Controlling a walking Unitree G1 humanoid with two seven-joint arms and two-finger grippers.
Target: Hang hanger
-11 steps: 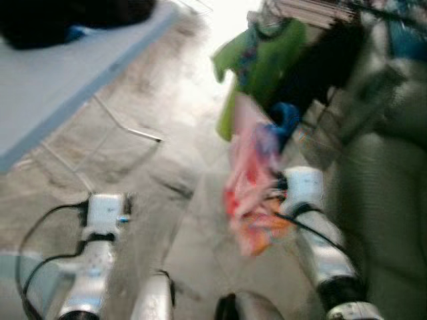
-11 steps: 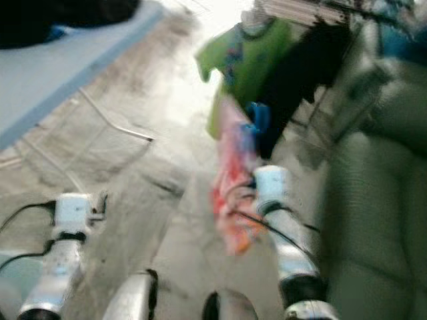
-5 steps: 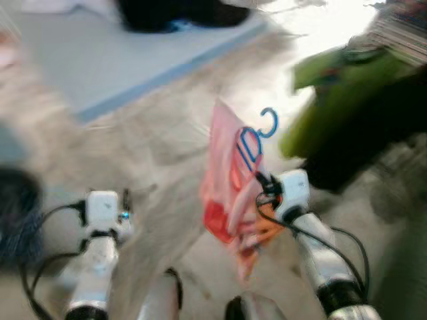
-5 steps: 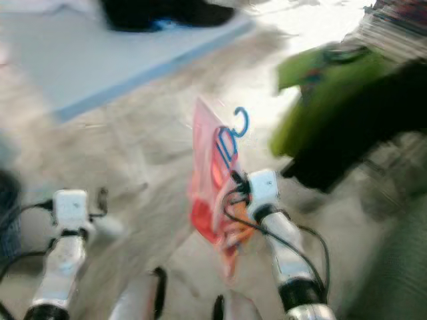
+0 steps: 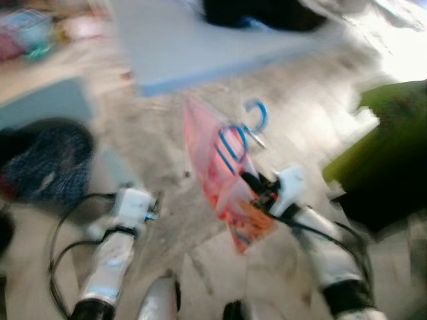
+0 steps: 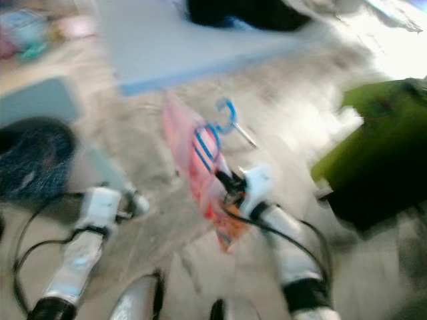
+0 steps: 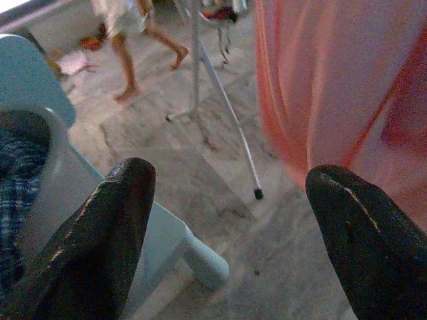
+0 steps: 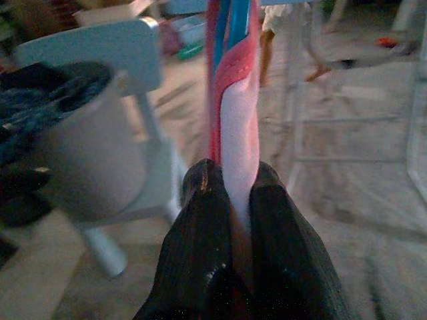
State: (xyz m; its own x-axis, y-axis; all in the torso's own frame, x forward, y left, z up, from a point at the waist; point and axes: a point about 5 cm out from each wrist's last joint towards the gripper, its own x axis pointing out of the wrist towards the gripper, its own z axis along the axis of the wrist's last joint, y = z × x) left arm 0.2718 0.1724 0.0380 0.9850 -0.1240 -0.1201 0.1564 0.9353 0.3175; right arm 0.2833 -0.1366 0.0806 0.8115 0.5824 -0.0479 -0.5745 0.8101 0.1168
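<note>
- The right gripper [image 8: 230, 193] pinches the pink cloth garment [image 5: 217, 177] and the blue plastic hanger [image 5: 240, 137] inside it, fingers closed tight on the fabric fold; both sit at the centre of the head views, hook uppermost.
- The grip looks to be on soft cloth rather than on hard plastic, so the hanger could twist or slide within the pinch while the robot turns.
- The blue curved hook [image 6: 227, 115] points up and free; if it rotates, it may miss a rail.
- The thin pink fabric hangs loose below the wrist and could snag on the black cable [image 5: 313, 230] beside it.
- The left gripper [image 7: 227, 220] hovers low over the mottled stone floor [image 7: 220, 173], its two rounded black fingers spread wide, holding nothing.
- A green garment [image 5: 390, 130] and a dark one hang at the right edge; the head views are blurred, so I cannot make out their rail.
- A pale blue plastic stool [image 7: 40, 80] carrying a white basket of dark clothes [image 8: 73, 153] stands at the left, close enough to bump.
- A person's bare legs [image 7: 150, 40] cross the far floor.
</note>
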